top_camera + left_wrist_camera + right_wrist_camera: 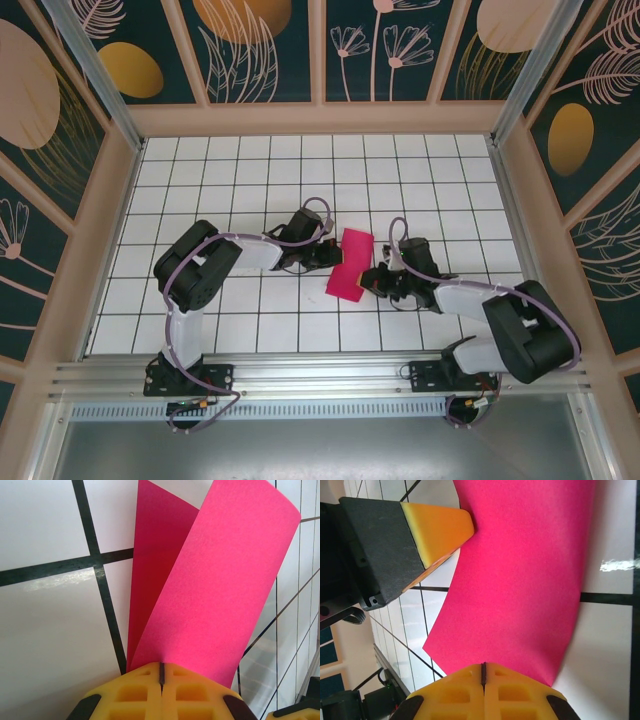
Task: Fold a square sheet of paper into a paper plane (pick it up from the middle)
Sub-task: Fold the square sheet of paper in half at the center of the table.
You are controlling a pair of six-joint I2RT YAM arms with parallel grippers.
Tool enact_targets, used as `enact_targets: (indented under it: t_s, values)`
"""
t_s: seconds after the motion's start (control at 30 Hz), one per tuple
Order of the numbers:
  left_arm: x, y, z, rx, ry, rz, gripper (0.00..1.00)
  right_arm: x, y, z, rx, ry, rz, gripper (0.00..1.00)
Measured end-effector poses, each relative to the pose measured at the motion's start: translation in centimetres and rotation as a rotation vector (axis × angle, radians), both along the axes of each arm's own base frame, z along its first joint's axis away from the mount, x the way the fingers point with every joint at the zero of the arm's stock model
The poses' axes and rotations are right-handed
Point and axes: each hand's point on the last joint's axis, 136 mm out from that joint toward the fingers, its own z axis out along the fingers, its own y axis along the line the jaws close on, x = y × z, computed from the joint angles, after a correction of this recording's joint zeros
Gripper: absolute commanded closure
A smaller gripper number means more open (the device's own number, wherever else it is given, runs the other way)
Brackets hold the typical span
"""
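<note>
White tiles with dark grout lines cover the table (250,170), and near its middle sits the pink sheet of paper (350,262), stretched between the two arms. It is folded over, so that two layers fan apart, the lower one darker in shade, and its surface bows in a gentle curve. The left gripper (161,672) has its yellow fingers pressed together on the sheet's left edge. The right gripper (483,672) is clamped the same way on the opposite edge. Wall panels (260,50) painted with leaves and flowers surround the table.
</note>
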Motion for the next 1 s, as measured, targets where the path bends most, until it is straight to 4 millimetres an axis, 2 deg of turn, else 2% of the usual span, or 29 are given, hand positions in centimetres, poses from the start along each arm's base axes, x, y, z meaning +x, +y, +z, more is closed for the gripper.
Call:
enact_targets:
  t_s: [0.2, 0.43, 0.6, 0.67, 0.87, 1.0]
  values:
    - [0.0, 0.0, 0.0, 0.002, 0.002, 0.000, 1.00, -1.1, 0.1, -2.7, -0.025, 0.082, 0.019, 1.00]
    - [0.0, 0.0, 0.0, 0.004, 0.002, -0.002, 1.00, -1.1, 0.2, -2.4, -0.022, 0.074, 0.022, 1.00]
    - [0.0, 0.0, 0.0, 0.005, 0.002, -0.002, 1.00, -1.1, 0.9, -0.2, 0.022, 0.009, 0.031, 1.00]
    - [0.0, 0.0, 0.0, 0.005, 0.002, -0.002, 1.00, -1.4, 0.8, 0.1, 0.039, 0.001, 0.023, 1.00]
    - [0.0, 0.0, -0.1, 0.005, 0.002, -0.002, 1.00, -3.5, 0.6, -2.6, 0.009, 0.095, 0.044, 1.00]
    - [0.1, 0.0, -0.1, 0.007, 0.001, 0.000, 1.00, -3.5, 0.7, -2.6, 0.017, 0.104, 0.049, 1.00]
